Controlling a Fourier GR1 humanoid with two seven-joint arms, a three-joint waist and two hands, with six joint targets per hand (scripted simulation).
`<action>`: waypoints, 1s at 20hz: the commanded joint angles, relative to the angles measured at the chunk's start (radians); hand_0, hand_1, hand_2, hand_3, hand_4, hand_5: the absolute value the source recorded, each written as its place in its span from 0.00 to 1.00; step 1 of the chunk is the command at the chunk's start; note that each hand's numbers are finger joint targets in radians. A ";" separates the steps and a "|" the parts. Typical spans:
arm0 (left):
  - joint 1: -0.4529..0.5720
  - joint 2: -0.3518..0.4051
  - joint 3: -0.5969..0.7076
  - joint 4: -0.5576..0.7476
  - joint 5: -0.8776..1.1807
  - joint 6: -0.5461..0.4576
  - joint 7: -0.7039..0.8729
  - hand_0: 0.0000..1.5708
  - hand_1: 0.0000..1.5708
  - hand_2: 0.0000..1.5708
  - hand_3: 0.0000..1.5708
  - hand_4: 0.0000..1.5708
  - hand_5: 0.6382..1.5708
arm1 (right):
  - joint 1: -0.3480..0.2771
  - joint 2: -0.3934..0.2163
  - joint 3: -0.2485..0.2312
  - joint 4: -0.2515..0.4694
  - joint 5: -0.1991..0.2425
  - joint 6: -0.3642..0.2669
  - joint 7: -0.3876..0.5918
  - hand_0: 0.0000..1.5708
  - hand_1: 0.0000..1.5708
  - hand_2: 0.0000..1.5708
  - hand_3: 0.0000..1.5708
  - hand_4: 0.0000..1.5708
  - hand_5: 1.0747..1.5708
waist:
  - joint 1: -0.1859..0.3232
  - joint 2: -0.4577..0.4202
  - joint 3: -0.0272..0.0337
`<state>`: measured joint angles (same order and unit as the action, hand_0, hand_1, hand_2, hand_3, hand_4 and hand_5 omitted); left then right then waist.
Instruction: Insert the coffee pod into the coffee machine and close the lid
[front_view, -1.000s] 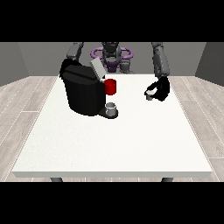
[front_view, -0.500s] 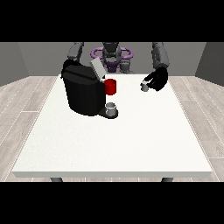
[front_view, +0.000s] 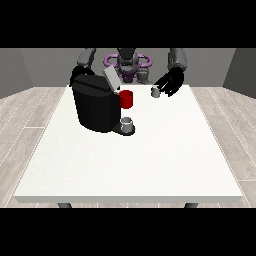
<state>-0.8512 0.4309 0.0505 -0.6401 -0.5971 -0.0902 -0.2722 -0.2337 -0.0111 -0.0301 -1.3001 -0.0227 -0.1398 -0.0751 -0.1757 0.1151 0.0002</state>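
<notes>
A broad white table (front_view: 150, 160) with a smooth, matte top fills the middle of the frame, its near edge a thin slab low in the picture. On its upper-left part sits the coffee machine (front_view: 95, 105), a squat black block with rounded corners and a dull plastic look. Its flat grey lid (front_view: 110, 79) stands tilted up at the top. A glossy red cylinder (front_view: 126, 99) juts from the machine's right face, and a small grey cup (front_view: 127, 123) stands on the dark base plate below it. Behind the table, at top centre, is the robot's grey and purple torso (front_view: 127, 62). The hand at the view's right (front_view: 169, 84), black, hangs above the table's far edge, its fingers curled towards the coffee pod (front_view: 155, 92), a tiny grey cylinder at its fingertips, just right of the red part. The hand at the view's left (front_view: 78, 73) is mostly hidden behind the machine; its fingers cannot be made out.
</notes>
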 joint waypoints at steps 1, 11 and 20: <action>-0.097 0.010 0.010 -0.021 -0.003 -0.030 0.031 0.80 0.80 0.85 0.82 0.35 1.00 | -0.076 0.005 -0.009 0.011 0.002 -0.017 -0.004 0.00 0.00 0.00 0.00 0.32 1.00 | -0.008 0.044 0.0000; -0.207 0.010 0.057 -0.027 0.009 -0.043 0.142 0.77 0.77 0.79 0.76 0.31 1.00 | -0.030 -0.008 0.017 -0.019 0.005 -0.012 -0.012 0.00 0.00 0.00 0.00 0.32 1.00 | -0.062 0.026 0.0001; -0.317 0.031 0.066 -0.015 -0.021 -0.009 0.149 0.80 0.80 0.84 0.79 0.32 1.00 | -0.132 -0.029 0.007 -0.045 0.025 -0.030 0.009 0.00 0.00 0.00 0.00 0.33 1.00 | -0.112 0.144 0.0000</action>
<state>-1.1347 0.4661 0.1189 -0.6518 -0.6008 -0.1283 -0.1264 -0.3308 -0.0331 -0.0178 -1.3460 -0.0110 -0.1570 -0.0633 -0.2782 0.2153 0.0002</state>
